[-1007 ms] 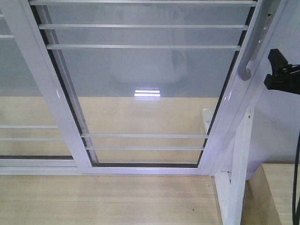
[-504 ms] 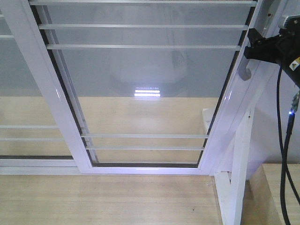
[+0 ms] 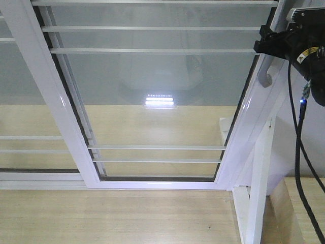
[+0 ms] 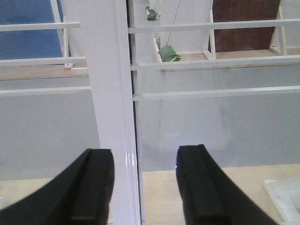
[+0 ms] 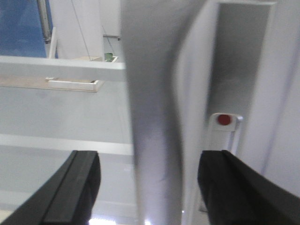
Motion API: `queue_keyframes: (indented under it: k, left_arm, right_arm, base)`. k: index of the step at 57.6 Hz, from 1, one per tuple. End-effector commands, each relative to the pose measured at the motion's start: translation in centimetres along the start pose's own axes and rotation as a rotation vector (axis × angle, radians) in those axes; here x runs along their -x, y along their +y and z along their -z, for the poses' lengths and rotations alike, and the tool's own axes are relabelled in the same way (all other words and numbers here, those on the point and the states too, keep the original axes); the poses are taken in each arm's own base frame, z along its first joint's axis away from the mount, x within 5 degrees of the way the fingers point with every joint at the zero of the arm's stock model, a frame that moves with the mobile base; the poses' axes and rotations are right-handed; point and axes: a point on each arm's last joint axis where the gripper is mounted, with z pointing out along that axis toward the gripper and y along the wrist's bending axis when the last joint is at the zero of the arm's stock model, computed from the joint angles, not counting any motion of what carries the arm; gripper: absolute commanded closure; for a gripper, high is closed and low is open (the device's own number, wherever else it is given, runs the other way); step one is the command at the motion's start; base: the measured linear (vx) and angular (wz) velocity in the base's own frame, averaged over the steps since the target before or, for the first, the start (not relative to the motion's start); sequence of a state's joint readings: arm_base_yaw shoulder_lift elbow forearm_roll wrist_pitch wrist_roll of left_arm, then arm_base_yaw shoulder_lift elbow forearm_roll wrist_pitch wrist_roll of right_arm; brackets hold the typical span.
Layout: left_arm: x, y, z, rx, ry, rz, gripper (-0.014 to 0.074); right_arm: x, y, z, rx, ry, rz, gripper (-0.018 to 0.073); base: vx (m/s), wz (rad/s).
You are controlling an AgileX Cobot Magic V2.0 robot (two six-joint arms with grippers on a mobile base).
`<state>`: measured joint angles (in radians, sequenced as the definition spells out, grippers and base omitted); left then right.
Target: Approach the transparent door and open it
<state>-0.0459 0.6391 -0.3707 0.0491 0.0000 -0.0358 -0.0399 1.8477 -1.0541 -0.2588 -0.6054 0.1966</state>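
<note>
Right wrist: upright handle [image 5: 150,93] of transparent door [image 5: 61,108] within released right end effector [image 5: 152,159].

R gripper [image 3: 261,44] at grey handle [image 3: 265,77] on transparent door [image 3: 157,91], R edge.

This looks like an indoor test or mock-up space rather than a lived-in home. The barred glass door [image 3: 157,91] is held up by a bare white support post [image 3: 259,183] on pale wood-look flooring [image 3: 111,218]; behind the glass stand loose white frames [image 4: 212,42], a blue panel [image 4: 26,18] and a brown board [image 4: 243,21] — staged props, no household furnishings.
</note>
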Motion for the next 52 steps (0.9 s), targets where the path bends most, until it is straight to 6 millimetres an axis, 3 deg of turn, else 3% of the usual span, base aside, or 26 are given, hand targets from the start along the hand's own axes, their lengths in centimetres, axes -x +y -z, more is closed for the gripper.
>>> queue_keyframes:
  k: [1,11,36,52]
  left_arm:
    - [2.0,-0.1,0.1,-0.007,-0.12,0.008,0.015]
    - [2.0,-0.1,0.1,-0.007,-0.12,0.008,0.015]
    - [2.0,-0.1,0.1,-0.007,-0.12,0.008,0.015]
    - [2.0,-0.1,0.1,-0.007,-0.12,0.008,0.015]
  right_arm:
    - [3.3,0.9,0.2,0.034,-0.155,0.028,0.0132]
    - [2.5,2.5,-1.1,0.074,-0.143,0.03,0.0211]
    - [3.4,8.1,-2.4,0.205,-0.196,0.034,0.0212]
    - [3.4,12.0,-1.9,0.298,-0.202,0.035,0.0212]
  base:
    - [0.0,0.0]
    - [0.0,0.0]
    - [0.0,0.0]
    - [0.0,0.0]
